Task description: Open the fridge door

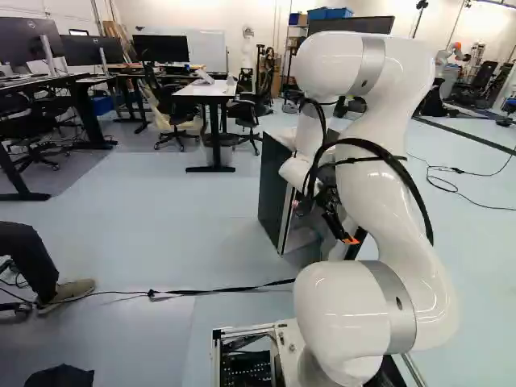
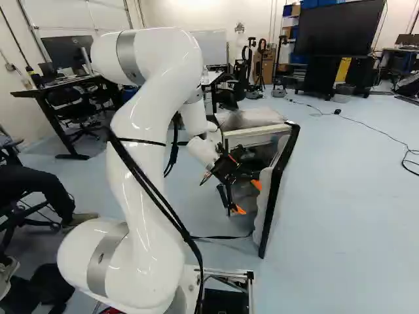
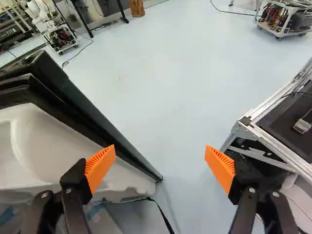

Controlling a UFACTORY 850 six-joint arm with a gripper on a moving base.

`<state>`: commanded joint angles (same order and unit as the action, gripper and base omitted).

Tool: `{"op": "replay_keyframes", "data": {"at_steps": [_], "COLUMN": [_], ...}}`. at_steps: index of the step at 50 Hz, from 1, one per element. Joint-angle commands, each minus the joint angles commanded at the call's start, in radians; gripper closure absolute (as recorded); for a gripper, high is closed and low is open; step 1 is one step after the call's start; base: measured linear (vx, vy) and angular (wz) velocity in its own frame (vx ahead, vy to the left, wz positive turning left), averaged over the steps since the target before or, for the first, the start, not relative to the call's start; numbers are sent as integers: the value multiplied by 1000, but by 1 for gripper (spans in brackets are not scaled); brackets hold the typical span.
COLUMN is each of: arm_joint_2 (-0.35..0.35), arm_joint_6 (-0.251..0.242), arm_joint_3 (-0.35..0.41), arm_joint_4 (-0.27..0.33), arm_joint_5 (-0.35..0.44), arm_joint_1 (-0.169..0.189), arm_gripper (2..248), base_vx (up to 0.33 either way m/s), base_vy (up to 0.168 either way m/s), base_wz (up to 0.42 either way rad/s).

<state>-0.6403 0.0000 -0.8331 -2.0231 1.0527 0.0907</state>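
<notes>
In the right base view my gripper (image 2: 248,197) hangs by the inner side of the fridge door (image 2: 279,186), which stands swung out from the fridge (image 2: 252,136). The left base view shows the gripper (image 1: 348,239) partly behind the arm, near the fridge's dark side (image 1: 272,193). In the wrist view the gripper (image 3: 160,155) is open with floor between its fingers. One orange pad (image 3: 101,166) overlaps the door's white inner lining (image 3: 53,151) and dark edge; whether they touch I cannot tell. The other finger is on the side toward my base.
My base's metal frame (image 3: 273,100) lies beyond the finger away from the door. A black cable (image 1: 210,291) crosses the floor between base and fridge. A seated person's leg (image 1: 28,258) is at the left. Another robot (image 3: 46,24) stands far behind the door.
</notes>
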Motion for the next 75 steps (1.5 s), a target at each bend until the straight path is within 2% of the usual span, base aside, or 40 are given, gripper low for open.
{"op": "replay_keyframes", "data": {"at_steps": [11,30,48,61,75], "arm_joint_2": [18,39,43,45,101], "arm_joint_6": [0,0,0,0,0], "arm_joint_3": [56,127,139,139,158], "arm_joint_4": [25,83,135,155,157], "arm_joint_5": [10,51,106,154,165], "arm_joint_1": [-54,-174,-273,-288,-288], "arm_gripper": [3,3,3,3,3], "base_vx": [0,0,0,0,0], "base_vy": [0,0,0,0,0], "base_wz": [0,0,0,0,0]}}
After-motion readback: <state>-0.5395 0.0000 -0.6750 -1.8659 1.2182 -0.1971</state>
